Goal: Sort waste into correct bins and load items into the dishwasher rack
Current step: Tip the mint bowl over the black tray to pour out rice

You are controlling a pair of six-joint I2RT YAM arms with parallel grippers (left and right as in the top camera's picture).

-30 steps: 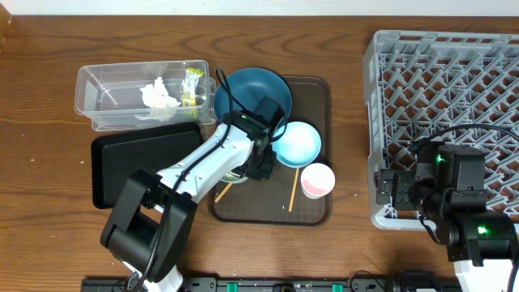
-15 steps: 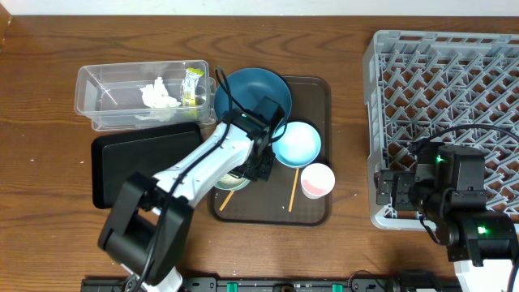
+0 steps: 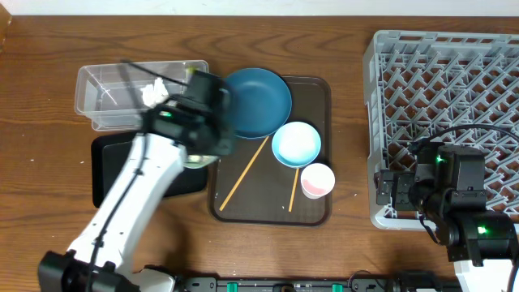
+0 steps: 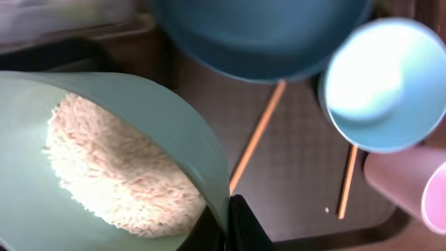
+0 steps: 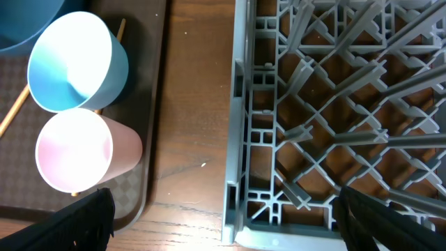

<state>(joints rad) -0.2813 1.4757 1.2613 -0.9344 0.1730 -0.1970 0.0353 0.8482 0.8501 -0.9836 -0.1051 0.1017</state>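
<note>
Since a second ago, my left arm is swinging left, carrying the mint-green bowl (image 4: 174, 139) off the brown serving tray (image 3: 268, 203). My left gripper (image 4: 226, 226) is pinching the bowl's rim, with the rice grains (image 4: 111, 167) heaped inside. The bowl is showing over the right edge of the black tray (image 3: 122, 162). The chopsticks (image 3: 243, 172) are lying partly covered on the serving tray. My right gripper (image 5: 233, 219) is waiting, fingers spread, above the rack's edge.
</note>
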